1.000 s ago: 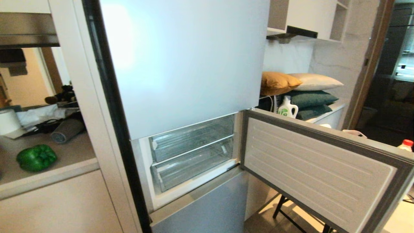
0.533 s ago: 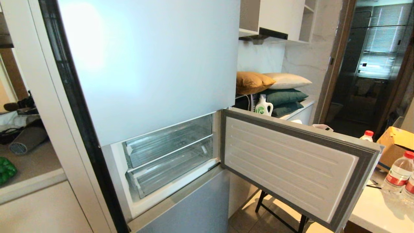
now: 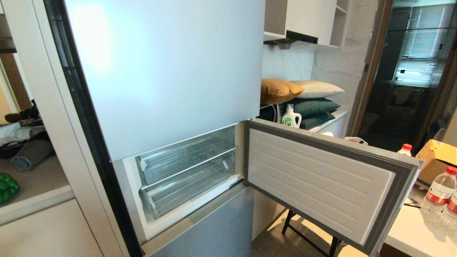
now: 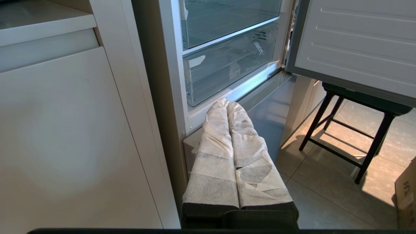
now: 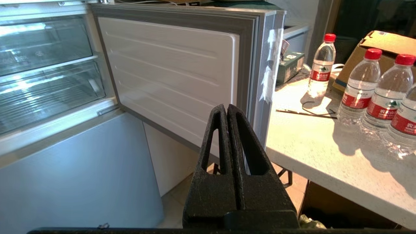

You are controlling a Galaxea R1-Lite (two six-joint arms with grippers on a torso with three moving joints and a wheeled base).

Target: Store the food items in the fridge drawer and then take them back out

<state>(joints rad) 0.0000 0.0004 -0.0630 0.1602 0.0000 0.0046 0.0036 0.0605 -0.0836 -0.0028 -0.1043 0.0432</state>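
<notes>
The fridge's middle compartment stands open and shows two clear drawers, both pushed in. The lower one, with a ribbed bottom, is the fridge drawer [image 3: 189, 185] [image 4: 227, 65] [image 5: 48, 94]. A green bell pepper [image 3: 5, 187] lies on the counter at the far left, cut off by the picture's edge. The potato is out of view. My left gripper [image 4: 226, 103], wrapped in white tape, is shut and empty, low in front of the compartment's sill. My right gripper [image 5: 226, 109], black, is shut and empty before the open door. Neither arm shows in the head view.
The open fridge door [image 3: 321, 185] swings out to the right over a black stool [image 4: 357, 130]. Right of it, a white table [image 5: 325, 139] carries water bottles [image 3: 441, 189] and a cardboard box [image 3: 435, 157]. The left counter [image 3: 35, 178] holds clutter.
The camera has turned right, so the whole scene has slid left. The pepper now sits at the left edge, and the table with its bottles has come into view. Little has changed over the last half second.
</notes>
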